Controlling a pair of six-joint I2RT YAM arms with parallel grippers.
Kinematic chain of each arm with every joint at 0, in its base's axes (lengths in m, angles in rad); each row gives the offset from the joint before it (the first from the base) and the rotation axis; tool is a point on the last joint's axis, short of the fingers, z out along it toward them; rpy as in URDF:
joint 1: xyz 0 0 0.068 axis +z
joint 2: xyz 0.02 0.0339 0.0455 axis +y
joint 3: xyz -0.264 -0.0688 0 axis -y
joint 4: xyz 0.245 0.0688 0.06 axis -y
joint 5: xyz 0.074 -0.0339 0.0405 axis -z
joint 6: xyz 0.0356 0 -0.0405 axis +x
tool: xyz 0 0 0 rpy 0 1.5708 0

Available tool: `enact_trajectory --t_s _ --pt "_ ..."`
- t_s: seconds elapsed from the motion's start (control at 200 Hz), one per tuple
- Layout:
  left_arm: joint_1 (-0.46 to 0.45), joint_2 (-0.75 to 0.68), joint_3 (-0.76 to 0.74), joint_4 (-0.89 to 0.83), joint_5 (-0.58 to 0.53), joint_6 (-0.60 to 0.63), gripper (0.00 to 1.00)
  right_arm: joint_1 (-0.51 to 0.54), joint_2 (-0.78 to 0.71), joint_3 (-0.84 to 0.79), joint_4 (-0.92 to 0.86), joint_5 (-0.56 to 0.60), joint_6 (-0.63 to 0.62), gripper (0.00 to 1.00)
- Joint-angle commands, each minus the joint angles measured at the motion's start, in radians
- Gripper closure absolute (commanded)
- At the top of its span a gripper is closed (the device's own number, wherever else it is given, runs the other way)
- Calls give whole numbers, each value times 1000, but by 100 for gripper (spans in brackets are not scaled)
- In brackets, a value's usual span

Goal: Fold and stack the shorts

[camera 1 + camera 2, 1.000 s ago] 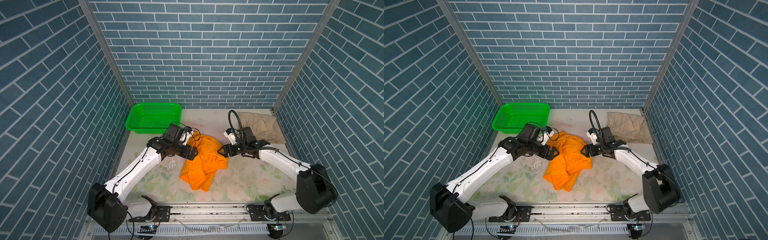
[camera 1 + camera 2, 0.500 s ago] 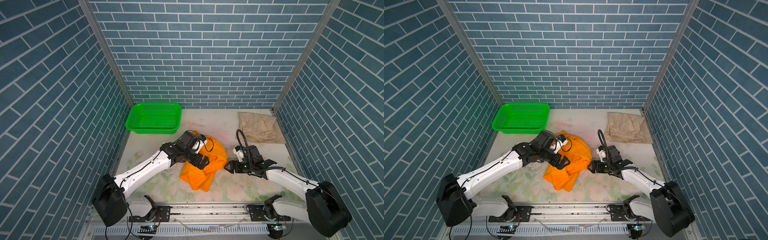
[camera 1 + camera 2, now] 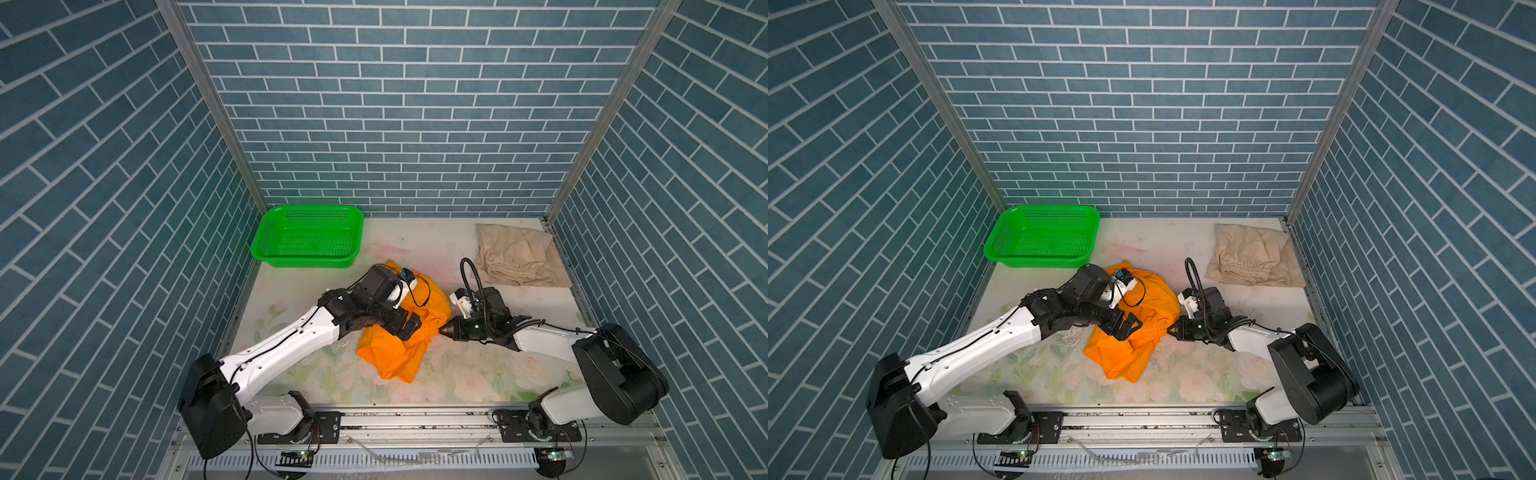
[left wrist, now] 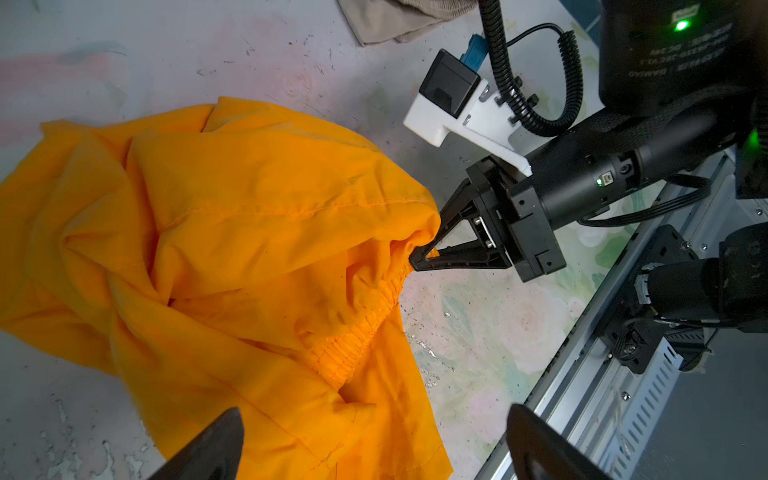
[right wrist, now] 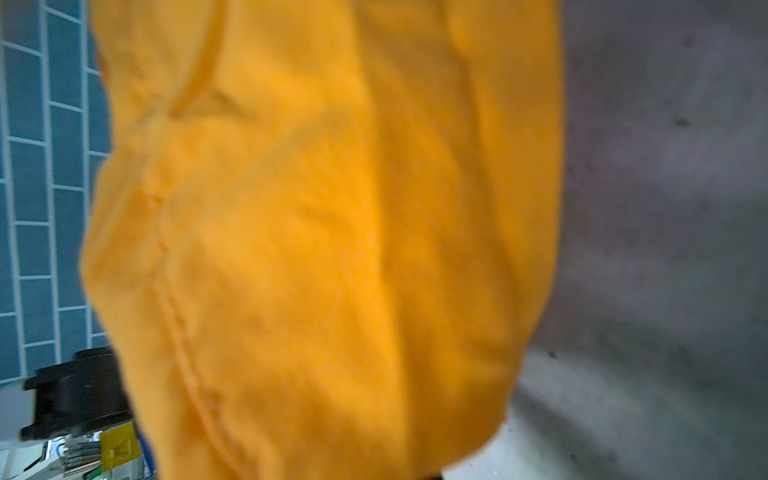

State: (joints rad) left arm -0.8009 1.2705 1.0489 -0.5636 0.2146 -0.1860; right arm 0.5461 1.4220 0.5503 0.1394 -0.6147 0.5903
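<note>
Orange shorts (image 3: 399,349): crumpled in a heap mid-worktop, between the two arms, unfolded.
Waistband (image 4: 357,336): its gathered elastic edge faces the right arm, bunched and partly tucked under a flap of cloth.
Right hand (image 4: 420,258): a second ago it stood wide beside the far part of the heap. It has since come nearer the front rail and snapped closed, its tips pinching a small fold of orange cloth at the end of the waistband.
Left hand (image 3: 409,326): fingers spread wide and holding nothing. It has slid forward and now hovers well above the middle of the heap, just across from the right hand.
Beige shorts (image 3: 519,257): lying at the back right corner of the worktop, well apart from both hands and unchanged over the last second. They look loosely folded.
Basket (image 3: 316,208): green, at the back left, with nothing in it.
Worktop (image 3: 478,374): pale flower print, bare around the heap.
Meaning: the grab on one waistband corner looks made, so spreading the orange shorts can begin. The left hand probably needs the opposite end of the waistband before a pull flattens them.
Risk: the pinch holds very little cloth and may slip under tension.
</note>
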Motion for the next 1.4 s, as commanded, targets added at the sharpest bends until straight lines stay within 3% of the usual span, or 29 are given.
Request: enact_trajectory --t_s 0.0,0.1,0.22,0.46,0.7,0.94,1.17,1.395 --pt "-3 -27 18 -54 -60 31 0 5 -130 144 -62 -53 14 100" --pt "-3 -42 46 -99 -96 67 0 2 -196 323 -252 -10 -44 100" --pt "-3 -74 85 -122 -137 109 0 -9 -168 554 -425 14 -79 100" --pt "-3 -103 36 -21 -146 95 0 -46 -75 745 -406 -24 -18 100" --pt "-3 -119 2 67 -178 113 0 -46 -18 798 -456 -96 -76 100" --pt "-3 -53 -87 270 -185 171 0 -48 -9 778 -424 -153 -69 100" --pt "-1 2 -73 273 -247 286 0 -60 -24 754 -379 -197 -45 100" --pt "27 71 -63 373 -271 311 0 -65 -26 735 -334 -218 -14 100"
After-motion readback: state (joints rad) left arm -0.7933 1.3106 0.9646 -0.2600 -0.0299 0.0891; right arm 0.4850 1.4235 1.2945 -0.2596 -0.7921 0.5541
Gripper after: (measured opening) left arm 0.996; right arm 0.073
